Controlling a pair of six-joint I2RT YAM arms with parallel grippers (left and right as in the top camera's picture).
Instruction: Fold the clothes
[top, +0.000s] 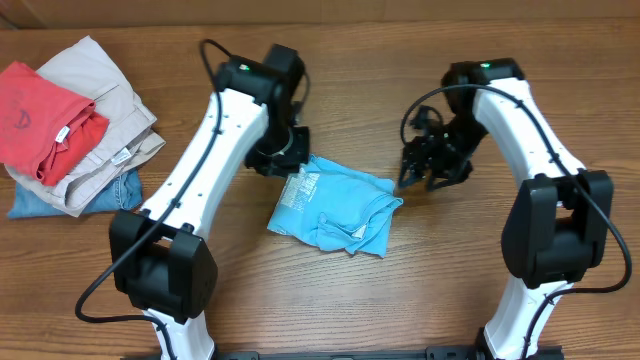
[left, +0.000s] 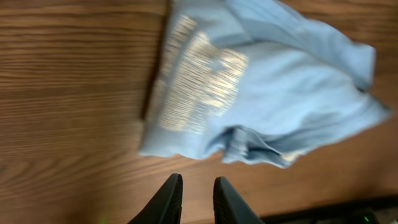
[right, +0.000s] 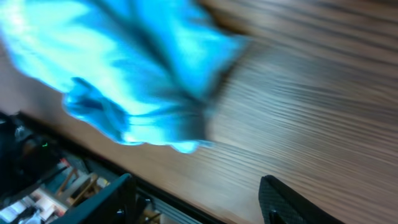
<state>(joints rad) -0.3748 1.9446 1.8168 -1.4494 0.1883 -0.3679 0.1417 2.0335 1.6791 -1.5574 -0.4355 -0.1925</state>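
The clothes, a light sky-blue T-shirt (top: 335, 205), lie folded into a small bundle at the middle of the wooden table, with pale print showing near its left edge (left: 199, 87). My left gripper (top: 283, 160) hovers just off the bundle's upper-left corner. In the left wrist view its fingertips (left: 198, 186) stand a narrow gap apart over bare wood, holding nothing. My right gripper (top: 425, 172) is just right of the shirt, apart from it. Its jaws (right: 199, 190) are spread wide and empty, and the blurred shirt (right: 130, 74) lies beyond them.
A pile of other garments sits at the table's far left: a red T-shirt (top: 40, 115) on beige trousers (top: 105, 120) over blue denim (top: 40, 200). Bare wood (top: 430, 280) surrounds the bundle. The table's front edge and rig parts (right: 37, 180) show in the right wrist view.
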